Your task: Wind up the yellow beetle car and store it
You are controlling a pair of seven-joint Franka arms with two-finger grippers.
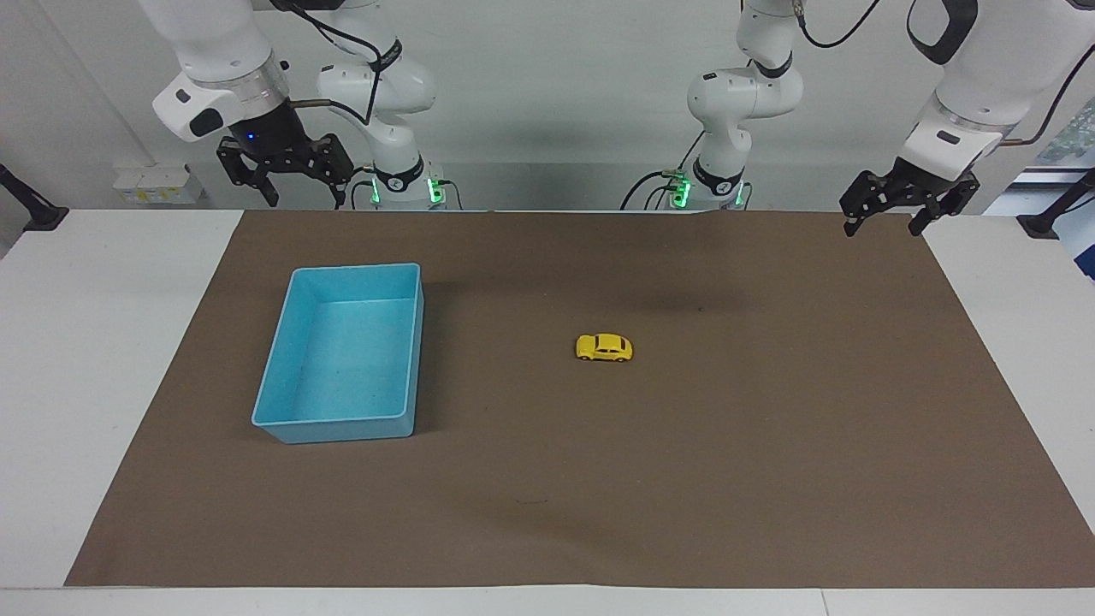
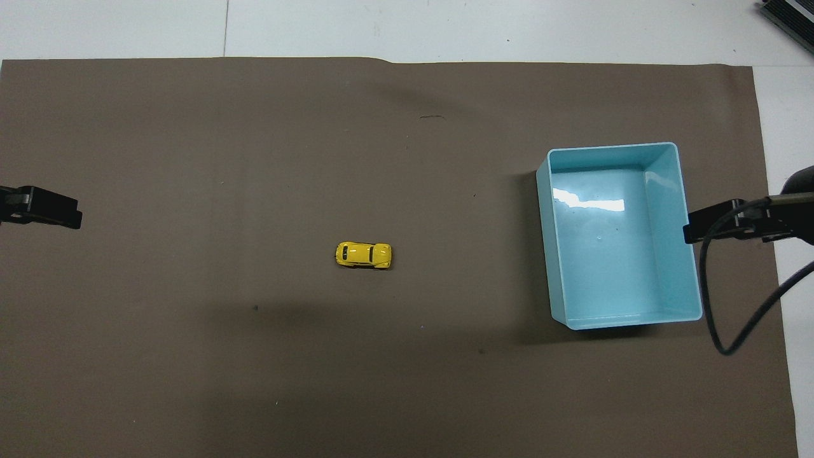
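The yellow beetle car (image 1: 604, 347) stands on its wheels on the brown mat, near the middle of the table; it also shows in the overhead view (image 2: 363, 255). The light-blue bin (image 1: 355, 269) stands empty toward the right arm's end, also seen from above (image 2: 610, 147). My right gripper (image 1: 295, 192) hangs open and empty, raised over the mat's edge nearest the robots, by the bin; its tip shows in the overhead view (image 2: 718, 226). My left gripper (image 1: 884, 224) hangs open and empty over the mat's corner at the left arm's end, and its tip shows from above (image 2: 44, 210). Neither touches the car.
The brown mat (image 1: 684, 479) covers most of the white table (image 1: 85, 342). A black cable (image 2: 731, 331) loops down from the right arm beside the bin. Small white boxes (image 1: 158, 184) sit at the table's edge by the right arm's base.
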